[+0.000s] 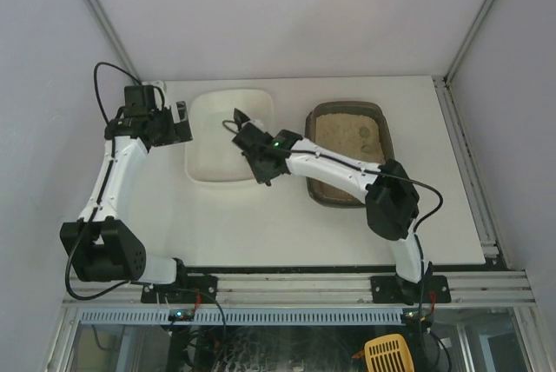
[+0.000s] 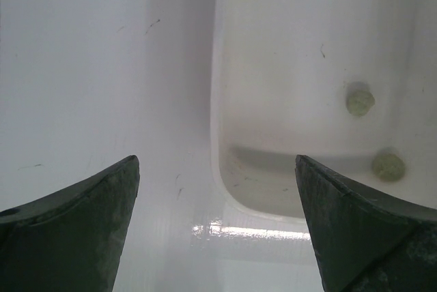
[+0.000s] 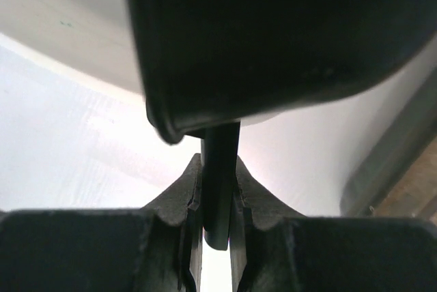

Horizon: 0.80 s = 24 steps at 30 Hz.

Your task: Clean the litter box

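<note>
The litter box (image 1: 347, 105), a dark tray of beige litter, sits at the right of the table; a small greenish clump (image 1: 364, 133) lies in its litter. Its grey rim (image 3: 389, 149) shows at the right of the right wrist view. My right gripper (image 1: 252, 139) (image 3: 219, 162) is shut on the handle of a dark scoop (image 1: 238, 119) (image 3: 273, 33), held over the white tub (image 1: 213, 142). My left gripper (image 1: 185, 120) (image 2: 216, 159) stands open at the tub's left edge, holding nothing. Two greenish pellets (image 2: 360, 99) (image 2: 388, 166) lie inside the tub (image 2: 287, 67).
White walls close in the table on three sides. A metal rail (image 1: 295, 287) with both arm bases runs along the near edge. A yellow slotted scoop (image 1: 387, 355) lies below the table at the bottom.
</note>
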Available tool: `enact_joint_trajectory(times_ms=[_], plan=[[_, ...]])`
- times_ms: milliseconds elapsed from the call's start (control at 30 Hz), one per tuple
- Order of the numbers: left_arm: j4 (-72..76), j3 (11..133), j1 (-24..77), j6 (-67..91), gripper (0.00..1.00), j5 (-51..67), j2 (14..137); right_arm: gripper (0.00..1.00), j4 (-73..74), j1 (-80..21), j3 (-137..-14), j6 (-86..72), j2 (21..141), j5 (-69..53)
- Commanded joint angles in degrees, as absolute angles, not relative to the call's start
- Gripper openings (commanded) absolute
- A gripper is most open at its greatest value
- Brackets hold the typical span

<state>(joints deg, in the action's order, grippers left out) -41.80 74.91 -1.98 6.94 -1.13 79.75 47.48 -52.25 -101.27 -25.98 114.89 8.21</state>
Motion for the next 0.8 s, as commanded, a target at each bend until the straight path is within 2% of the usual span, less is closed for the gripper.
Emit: enact_joint_trajectory(times_ms=[0, 200, 400, 467, 667, 767], plan=[[-42.0, 78.8, -2.3, 7.4, 0.99, 2.1, 78.5, 0.0, 55.4, -57.4, -107.2, -18.4, 116.5, 30.0], [-42.4, 80.6, -2.3, 7.3, 0.99, -0.9, 79.4, 0.0, 57.6, -61.4, -111.5, -14.4, 120.3, 43.5], [-43.1, 84.4, -2.5, 7.3, 0.99, -0.2, 81.0, 0.0, 57.8, -60.3, -111.0, -16.5, 118.7, 43.1], [-43.4, 86.7, -2.2, 7.9, 0.98, 1.8, 83.0, 0.0, 57.6, -58.4, -109.1, -19.2, 115.0, 39.9], [-46.1, 101.9, 3.3, 11.3, 0.99, 6.5, 95.0, 0.0, 59.4, -46.4, -92.8, -26.8, 97.7, 24.1], [-46.1, 110.1, 8.2, 14.6, 0.99, 9.6, 102.6, 0.0, 59.1, -39.5, -84.0, -29.2, 89.5, 10.9]])
